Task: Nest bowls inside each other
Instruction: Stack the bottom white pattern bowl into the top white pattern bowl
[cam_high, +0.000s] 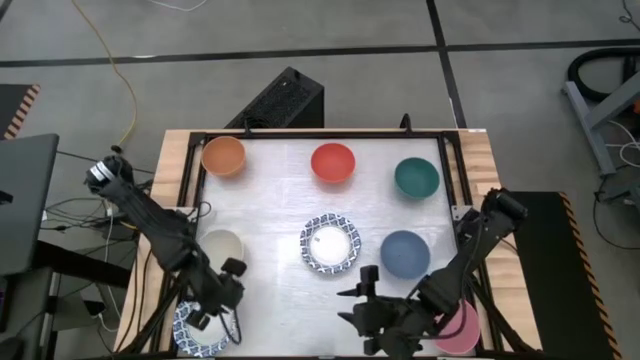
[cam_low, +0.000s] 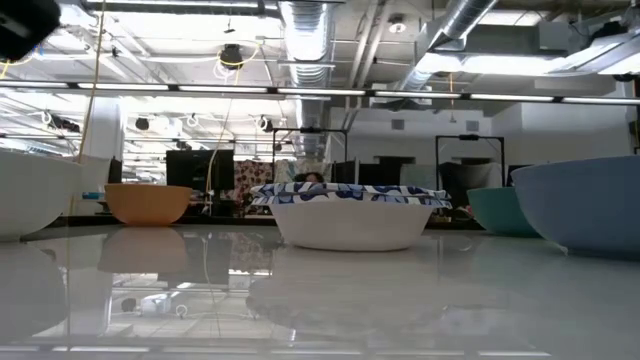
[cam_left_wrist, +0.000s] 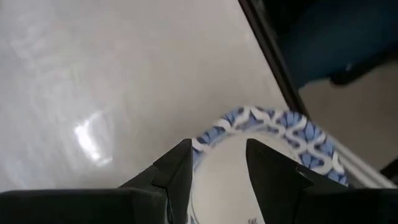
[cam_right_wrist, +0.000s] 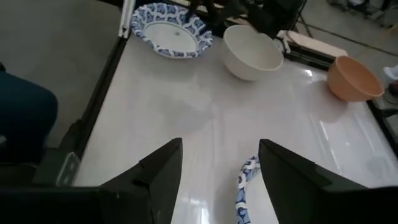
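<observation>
Several bowls rest on their bases on the white table. In the far row stand an orange bowl, a red bowl and a dark green bowl. Nearer are a cream bowl, a blue-patterned bowl at the centre and a slate-blue bowl. A pink bowl sits at the near right corner. Another blue-patterned bowl lies at the near left corner. My left gripper hangs open just over its rim, one finger outside and one over the inside. My right gripper stands open well above the table, to the near side of the centre bowl.
A black frame borders the white table top, with wooden strips outside it. Bare table lies between the near row and the front edge, and between the centre bowl and the far row. The low view shows bowls, the table top and the room behind.
</observation>
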